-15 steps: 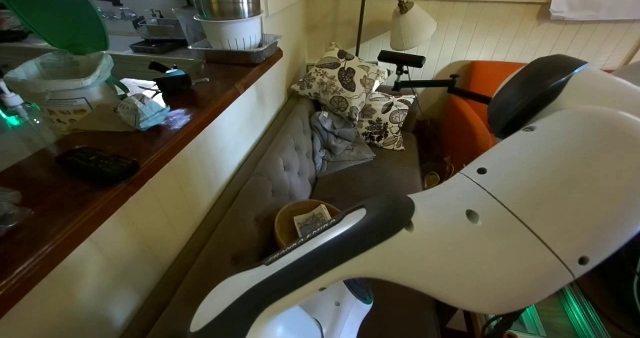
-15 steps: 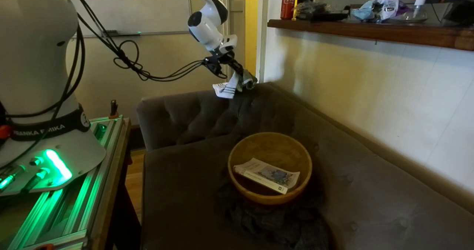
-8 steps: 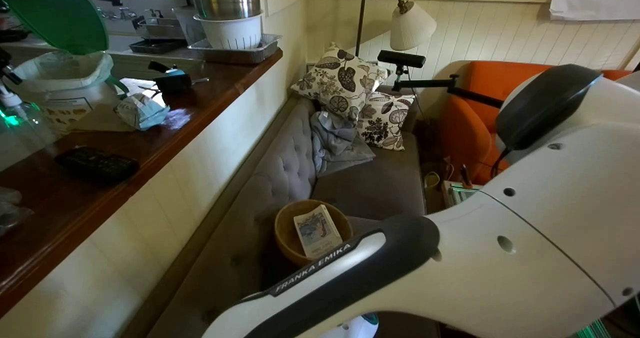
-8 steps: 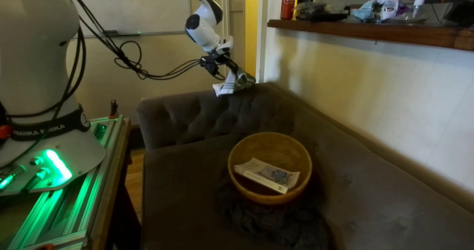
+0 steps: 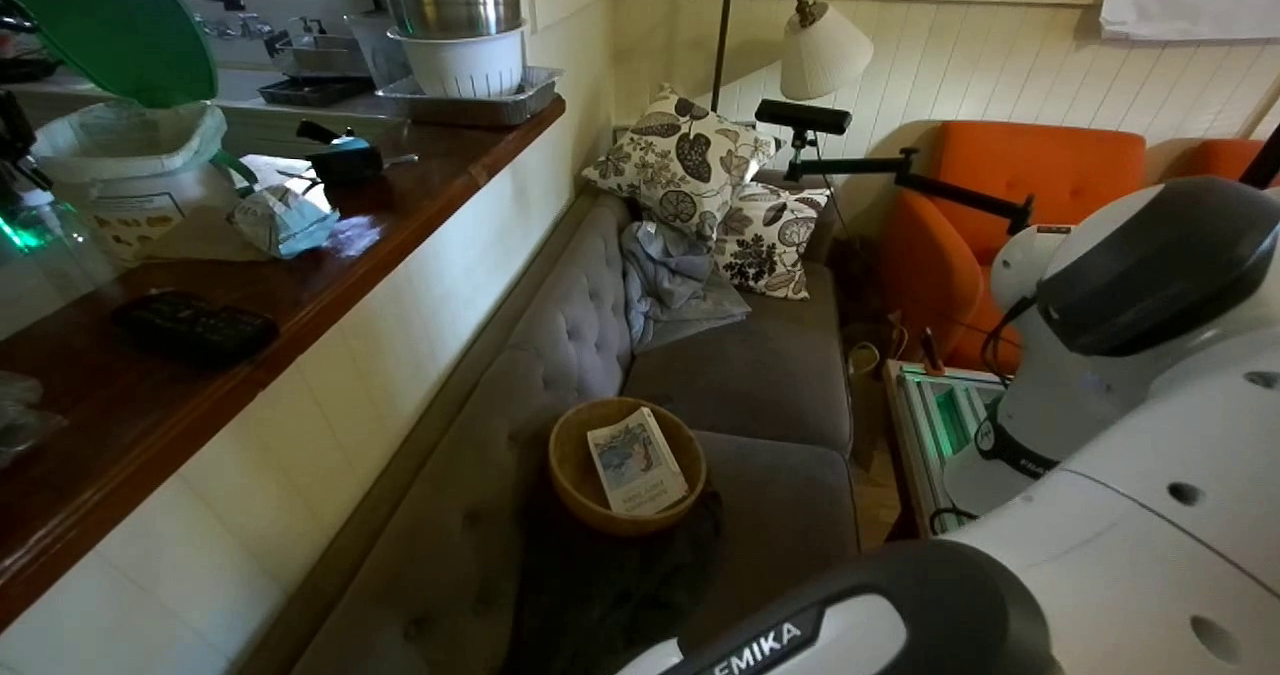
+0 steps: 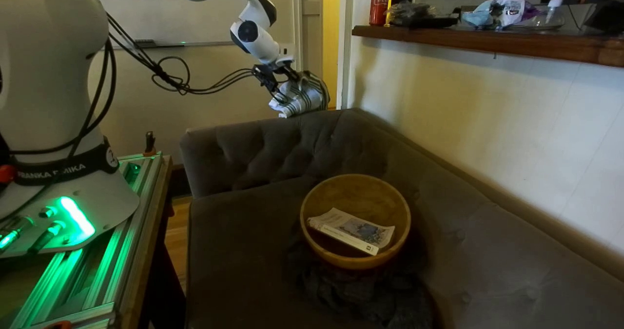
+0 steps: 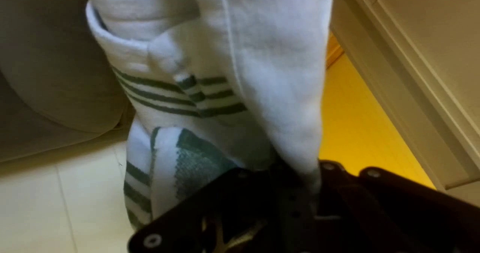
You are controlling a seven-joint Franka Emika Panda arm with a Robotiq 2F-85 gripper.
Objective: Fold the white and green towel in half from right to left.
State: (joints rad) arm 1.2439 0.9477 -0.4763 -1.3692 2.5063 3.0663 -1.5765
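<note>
The claw [image 7: 298, 172] pinches the towel [image 7: 277, 69] (white, green-striped).

Grey tufted couch [image 6: 234, 251], wooden bowl [image 6: 363, 190] with 1 book [image 6: 351, 230] inside, 2 patterned pillows [image 5: 675, 167] beside crumpled grey cloth [image 5: 672, 283], pale-shaded lamp [image 5: 825, 53], orange armchair [image 5: 930, 267], red can [image 6: 379, 8] standing on a wooden ledge [image 6: 487, 42]

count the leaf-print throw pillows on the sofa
2, both at the far end of the gray tufted sofa in an exterior view: the upper leaf-print pillow and, below and right of it in the picture, the lower leaf-print pillow. Others could be hidden.
</note>
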